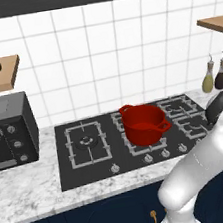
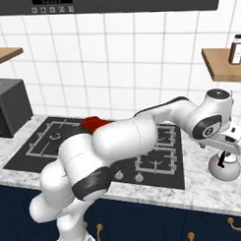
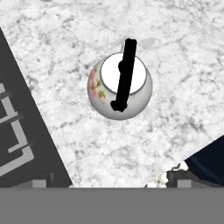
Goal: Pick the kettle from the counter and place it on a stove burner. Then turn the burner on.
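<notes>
Hand view: the kettle was caught dead centre from above, standing on the marble table.

The kettle's thin black handle was seen arched across its pale lid, a small floral mark shown on its side, and the dark stove edge was set off to the left, apart from it. In the right base view the arm was stretched out to the right, and the pincer was held just above the kettle, which stood on the table just right of the stove. The pincer's fingers were spread open. In the left base view the red pot was parked on a middle burner.
</notes>
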Controlling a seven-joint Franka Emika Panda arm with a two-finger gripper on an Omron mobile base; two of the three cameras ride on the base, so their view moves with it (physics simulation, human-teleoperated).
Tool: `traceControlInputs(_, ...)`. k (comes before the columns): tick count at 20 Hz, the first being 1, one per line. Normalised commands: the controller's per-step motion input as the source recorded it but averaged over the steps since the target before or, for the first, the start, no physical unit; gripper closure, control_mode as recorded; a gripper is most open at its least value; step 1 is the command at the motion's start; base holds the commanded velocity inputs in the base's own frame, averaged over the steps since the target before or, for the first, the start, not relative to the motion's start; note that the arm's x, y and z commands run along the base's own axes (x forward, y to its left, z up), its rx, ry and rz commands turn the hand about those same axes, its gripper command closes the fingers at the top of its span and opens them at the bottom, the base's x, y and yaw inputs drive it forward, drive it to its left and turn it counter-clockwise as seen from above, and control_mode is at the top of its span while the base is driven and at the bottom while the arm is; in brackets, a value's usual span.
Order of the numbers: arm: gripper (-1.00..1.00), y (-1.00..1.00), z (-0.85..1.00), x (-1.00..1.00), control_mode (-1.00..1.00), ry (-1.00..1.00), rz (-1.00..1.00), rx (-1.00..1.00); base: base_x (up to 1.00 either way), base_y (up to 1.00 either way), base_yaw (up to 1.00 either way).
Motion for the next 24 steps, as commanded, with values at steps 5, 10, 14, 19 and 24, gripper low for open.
traceControlInputs(5, -1.0, 0.0, -0.21, 0.0, -1.0, 0.0, 0.0, 0.0, 0.0, 0.0, 0.0)
traceControlInputs(10, -1.0, 0.0, -0.56, 0.16, -1.0, 0.03, -0.02, 0.0, 0.0, 0.0, 0.0)
traceControlInputs(14, -1.0, -0.15, -0.42, 0.35, -1.0, 0.0, -0.05, -0.03, 0.0, 0.0, 0.0)
traceControlInputs(19, -1.0, -0.48, -0.41, 0.35, -1.0, 0.0, -0.1, -0.07, 0.0, 0.0, 0.0)
traceControlInputs(24, -1.0, -0.19, -0.23, 0.42, -1.0, -0.03, -0.06, -0.01, 0.0, 0.0, 0.0)
